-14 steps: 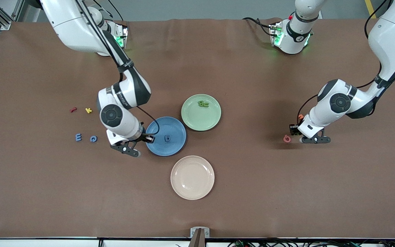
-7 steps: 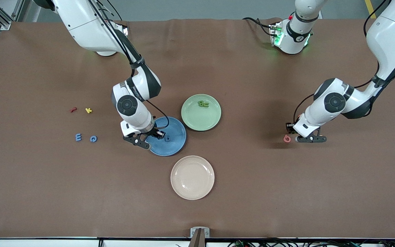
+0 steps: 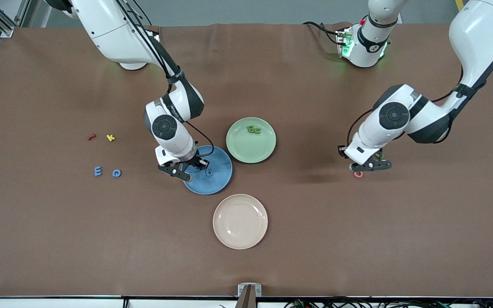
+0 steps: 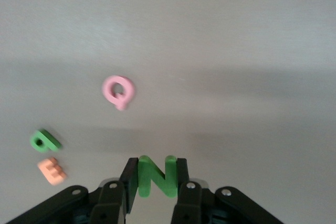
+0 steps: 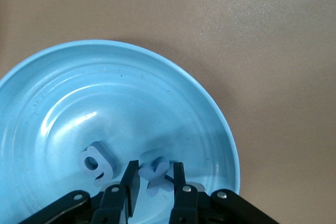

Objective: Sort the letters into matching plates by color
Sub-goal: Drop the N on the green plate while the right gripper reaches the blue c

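My right gripper (image 3: 190, 166) hangs low over the blue plate (image 3: 220, 159), shut on a blue letter x (image 5: 156, 173). Beside it a blue letter g (image 5: 96, 162) lies in that blue plate (image 5: 105, 87). Two green letters (image 3: 253, 129) lie in the pale green plate (image 3: 250, 147). My left gripper (image 3: 364, 165) is up over the table toward the left arm's end, shut on a green letter N (image 4: 156, 174). Below it a smaller green letter (image 4: 44, 140) lies on the table. Two blue letters, E (image 3: 97, 171) and G (image 3: 117, 173), lie toward the right arm's end.
A pink Q (image 3: 358, 174) and an orange E (image 4: 51, 170) lie under the left gripper. Red (image 3: 91, 137) and yellow (image 3: 110, 137) letters lie beside the blue E and G. A beige plate (image 3: 240, 221) stands nearest the front camera.
The right gripper has moved from the blue plate's rim to over its inside with the x. The left gripper has risen and shifted toward the plates with the green N.
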### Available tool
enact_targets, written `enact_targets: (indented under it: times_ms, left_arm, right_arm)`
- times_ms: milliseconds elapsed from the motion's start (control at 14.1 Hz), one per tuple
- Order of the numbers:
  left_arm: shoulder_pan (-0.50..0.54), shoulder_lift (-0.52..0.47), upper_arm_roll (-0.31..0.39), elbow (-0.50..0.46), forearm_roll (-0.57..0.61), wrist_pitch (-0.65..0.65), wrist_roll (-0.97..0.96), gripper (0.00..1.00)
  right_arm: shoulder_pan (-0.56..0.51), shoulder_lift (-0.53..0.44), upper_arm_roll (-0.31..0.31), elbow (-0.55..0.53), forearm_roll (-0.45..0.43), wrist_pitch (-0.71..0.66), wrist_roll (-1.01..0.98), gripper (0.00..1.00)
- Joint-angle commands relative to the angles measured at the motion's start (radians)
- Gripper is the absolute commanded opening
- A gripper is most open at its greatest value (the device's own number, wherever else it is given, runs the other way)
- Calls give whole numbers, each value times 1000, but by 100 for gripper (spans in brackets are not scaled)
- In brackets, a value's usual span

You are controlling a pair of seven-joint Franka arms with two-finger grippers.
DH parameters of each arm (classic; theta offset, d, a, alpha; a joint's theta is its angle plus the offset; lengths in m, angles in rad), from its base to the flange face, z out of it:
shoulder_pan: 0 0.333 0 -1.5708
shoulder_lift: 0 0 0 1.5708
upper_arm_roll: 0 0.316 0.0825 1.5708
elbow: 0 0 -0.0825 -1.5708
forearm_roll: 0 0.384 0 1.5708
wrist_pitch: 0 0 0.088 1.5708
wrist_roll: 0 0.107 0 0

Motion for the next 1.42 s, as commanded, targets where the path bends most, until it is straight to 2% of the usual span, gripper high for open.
enact_targets:
  times_ms: [0, 142, 213, 356, 782, 995, 1138, 1351]
  left_arm:
    - [-87, -17, -31, 44, -55, -75, -99, 18]
    - [-183, -15, -31, 86, -81, -115, -188, 18]
    - [-238, -12, -28, 111, -90, -130, -234, 18]
    - [-323, -9, -16, 145, -119, -150, -291, 18]
    - [-530, 5, 56, 231, -222, -155, -455, 18]
    - [-674, 9, 150, 274, -273, -151, -529, 18]
    - [-722, 24, 171, 298, -274, -143, -559, 18]
    - [-774, 54, 197, 333, -273, -126, -592, 18]
  right_arm:
    - [9, -10, -6, -24, 10, 14, 13, 1]
    - [9, -10, -6, -24, 10, 11, 13, 6]
    - [9, -8, -6, -24, 10, 9, 12, 17]
    - [9, -8, -6, -22, 10, 9, 16, 100]
    - [12, -10, -4, 21, 10, -14, 25, 100]
    - [8, -10, -6, 109, 8, -145, 24, 100]
    - [-1, -13, -12, 162, -7, -230, 9, 100]
    - [-67, -42, -13, 147, -47, -272, -115, 100]
